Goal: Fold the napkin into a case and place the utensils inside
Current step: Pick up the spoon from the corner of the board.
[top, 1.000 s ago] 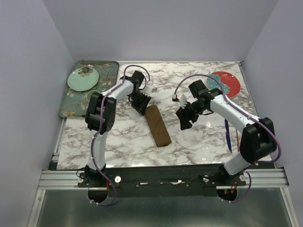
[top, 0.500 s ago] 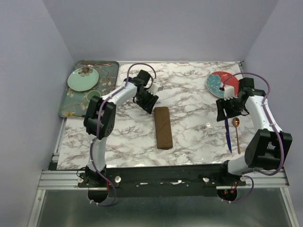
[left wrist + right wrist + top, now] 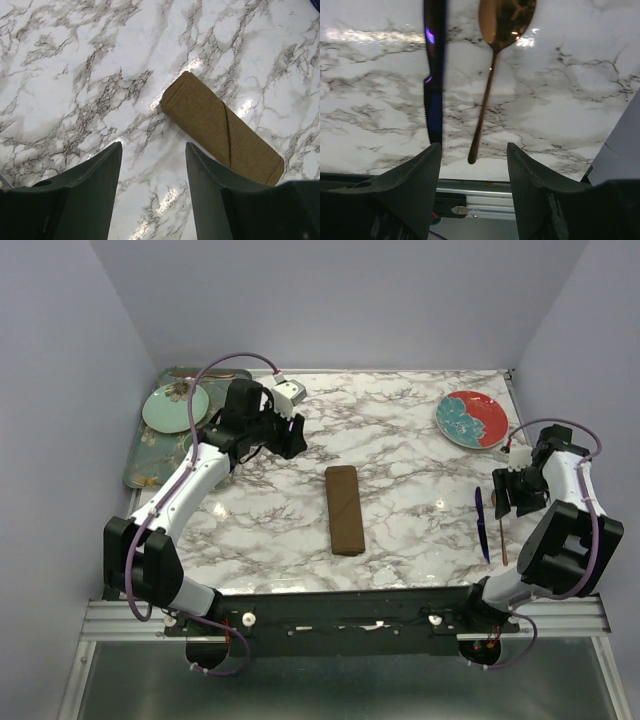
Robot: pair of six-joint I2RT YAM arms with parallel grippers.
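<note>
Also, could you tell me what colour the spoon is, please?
The spoon is shiny copper-brown, clearest in the right wrist view.

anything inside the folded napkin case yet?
Nothing pokes out of the case. The blue knife and copper spoon lie bare on the marble table near its right edge. The inside of the case is hidden by its own folds.

White-shelled, black-jointed left arm (image 3: 188,485) and right arm (image 3: 579,480) each carry a looping purple cable (image 3: 240,358) and dark, matte, wedge-shaped fingers (image 3: 85,195).
</note>
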